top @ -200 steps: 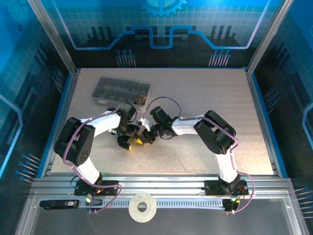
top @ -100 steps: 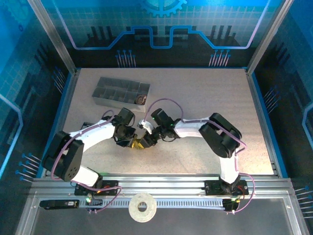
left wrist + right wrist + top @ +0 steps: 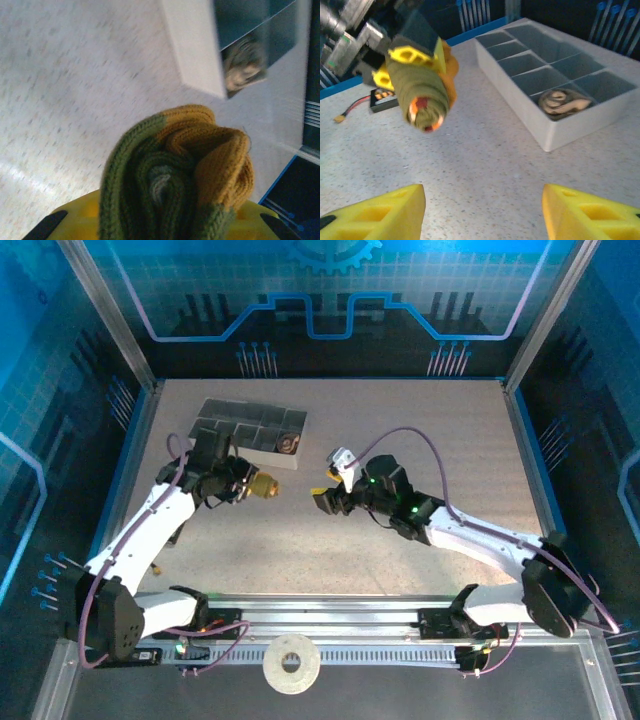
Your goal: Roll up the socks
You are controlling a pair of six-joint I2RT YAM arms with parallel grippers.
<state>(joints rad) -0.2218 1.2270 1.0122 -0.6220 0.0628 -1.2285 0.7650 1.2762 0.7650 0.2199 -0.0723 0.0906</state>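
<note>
Left claw (image 3: 248,487): I see it closed around the green sock (image 3: 175,185), which is bunched into a tight roll between the yellow fingers and held clear of the table.
Right claw (image 3: 482,215): its jaws stand wide apart with nothing between them, facing the left claw from across the middle of the table.
Green sock: up in the air in the left claw, near the tray's (image 3: 230,420) right end, its orange toe wrapped on the outside.
Checked sock (image 3: 563,102): already coiled and lying in the tray's near corner compartment.
Change: a second ago both claws were pressed together over the sock at mid-table. The right claw has since let go and drawn back to the right, and the left arm has swung the roll up toward the tray.
Meaning: I judge the rolling of the second sock done and the roll now in one claw's keeping, with setting it down beside the first still ahead.
Table (image 3: 420,430): pale, speckled and flat.
Room: a booth lit blue, with circuit-pattern wall panels and aluminium posts at the corners.
</note>
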